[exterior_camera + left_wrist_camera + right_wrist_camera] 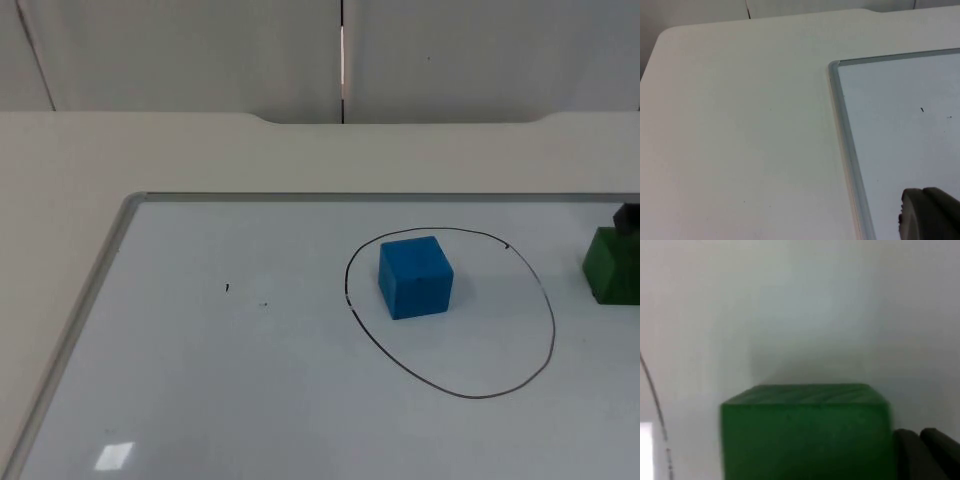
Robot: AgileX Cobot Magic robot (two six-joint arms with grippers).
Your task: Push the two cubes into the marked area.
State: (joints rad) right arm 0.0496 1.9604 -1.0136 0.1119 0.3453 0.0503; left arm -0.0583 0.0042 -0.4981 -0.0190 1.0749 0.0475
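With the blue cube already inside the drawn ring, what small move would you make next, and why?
Probably keep the right hand nudging the green cube toward the ring: it sits just outside the line, hand right behind it, while the blue cube is inside.

A white table (150, 150) runs back to a grey wall. A whiteboard (250, 380) with a thin metal frame lies flat on it, one rounded corner near the table's left side. A black oval line (552, 330) is drawn on the board. A blue cube (415, 277) sits inside the oval, near its left edge. A green cube (612, 265) sits on the board outside the oval, to its right.
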